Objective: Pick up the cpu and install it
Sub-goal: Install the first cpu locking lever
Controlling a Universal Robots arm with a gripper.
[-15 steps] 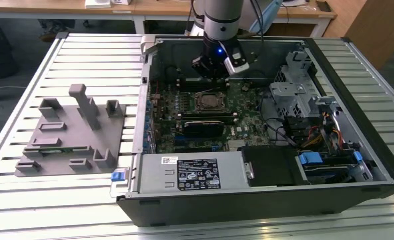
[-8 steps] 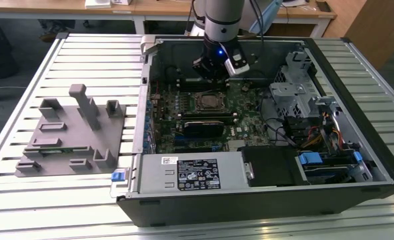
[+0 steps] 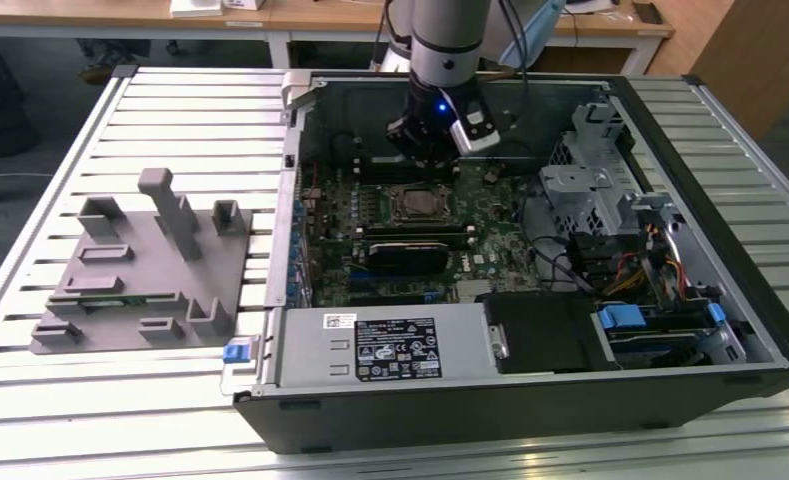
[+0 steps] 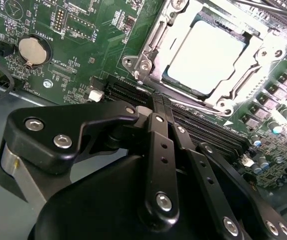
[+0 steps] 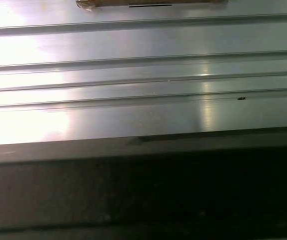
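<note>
The cpu [image 4: 203,52] lies flat in the motherboard's socket, its pale silvery top framed by the metal retention bracket [image 4: 148,47]. In the exterior view the cpu [image 3: 420,204] sits mid-board inside the open computer case. My gripper [image 3: 426,158] hangs over the board just beyond the socket, toward the far wall of the case, apart from the chip. In the second wrist view the black fingers [image 4: 156,102] come together at a point over the memory slots beside the socket. The gripper is shut with nothing in it.
A grey plastic fixture [image 3: 141,260] stands on the slatted aluminium table [image 3: 61,400] at the exterior view's left, holding a green memory stick [image 3: 107,297]. Inside the case are a black heatsink block [image 3: 401,255], a power supply [image 3: 381,345], drive cages [image 3: 594,190] and cables [image 3: 634,270].
</note>
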